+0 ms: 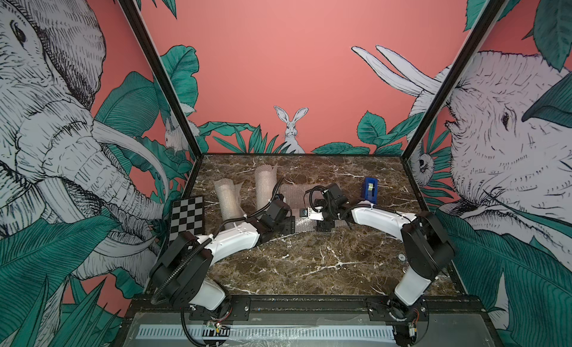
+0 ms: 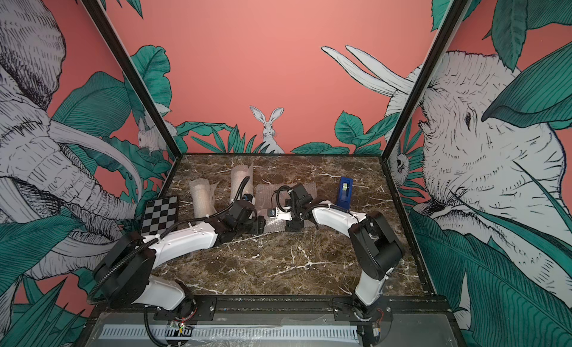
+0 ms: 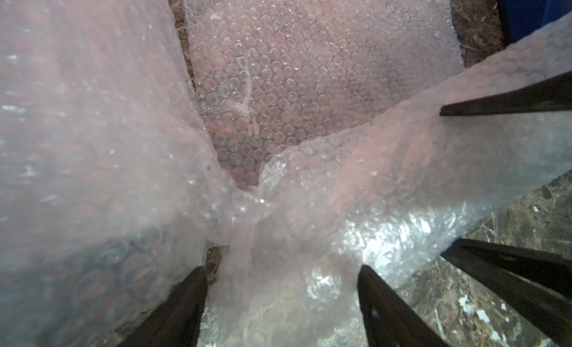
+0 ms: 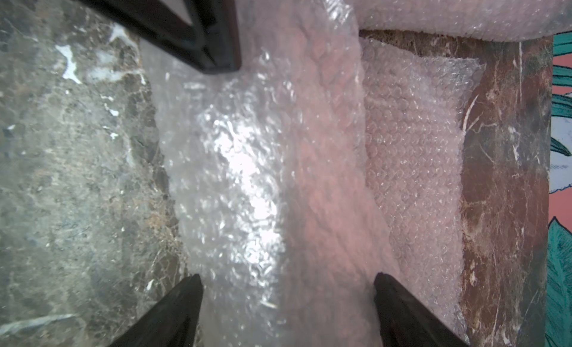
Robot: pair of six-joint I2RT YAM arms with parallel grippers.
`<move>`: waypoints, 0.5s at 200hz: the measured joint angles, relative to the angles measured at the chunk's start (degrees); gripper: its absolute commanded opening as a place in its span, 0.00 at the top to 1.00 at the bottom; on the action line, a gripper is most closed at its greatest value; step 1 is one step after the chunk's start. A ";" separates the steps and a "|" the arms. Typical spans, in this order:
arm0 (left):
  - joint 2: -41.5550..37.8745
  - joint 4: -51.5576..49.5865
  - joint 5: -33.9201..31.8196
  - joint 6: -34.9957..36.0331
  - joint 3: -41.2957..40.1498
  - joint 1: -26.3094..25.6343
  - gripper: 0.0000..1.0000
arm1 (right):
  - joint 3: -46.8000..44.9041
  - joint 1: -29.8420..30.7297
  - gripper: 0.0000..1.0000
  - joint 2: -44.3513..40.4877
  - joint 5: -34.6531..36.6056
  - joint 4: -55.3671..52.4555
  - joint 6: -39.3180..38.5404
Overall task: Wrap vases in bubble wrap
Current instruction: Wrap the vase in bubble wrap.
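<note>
- The checkerboard lies well out to the left of the left gripper and has no part in the task.
- The shorter wrapped vase stands upright just left of the left arm's wrist, already cased in bubble wrap.
- The taller wrapped vase stands upright close behind the left gripper, and it too is wrapped.
- The left gripper is down at the left end of the roll with its jaws at a middling spread astride it. One finger lies against the wrap, but a sliver of table seems to show beside the other, so a grip cannot be confirmed.
- The roll lies on its side on the table and spans from one gripper to the other. It is probably the third vase, though no vase can be made out through the wrap.
- The flat sheet lies spread just past both grippers' fingertips. It looks like the unrolled remainder, so the rolling appears to be partway done.
- The right gripper has its jaws wide, and the roll's right end fills the gap between its fingers, so it is holding the roll.
- The tape dispenser stands behind and to the right of the right gripper, apart from it.
- The next move is probably to turn the roll forward over the flat sheet with both ends moving together so the wrap stays tight, and then to tape it.
</note>
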 measured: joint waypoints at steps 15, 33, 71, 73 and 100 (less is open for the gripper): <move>0.00 -0.02 -0.02 0.15 0.00 0.28 0.22 | 0.63 0.00 0.16 0.70 0.22 -0.07 -0.33; -0.13 -0.09 -0.11 0.26 -0.07 0.57 0.21 | 0.74 0.00 0.21 0.74 0.31 -0.28 -0.87; -3.96 -0.87 -1.38 0.28 -1.38 1.25 0.21 | -0.44 1.20 0.30 -1.42 0.72 -0.74 0.55; -4.24 -0.90 -1.49 0.26 -1.49 1.27 0.21 | -0.68 1.36 0.31 -1.70 0.81 -0.68 0.66; -7.74 -1.25 -2.67 0.20 -2.56 1.49 0.20 | -3.85 3.56 0.33 -4.72 2.97 0.39 4.28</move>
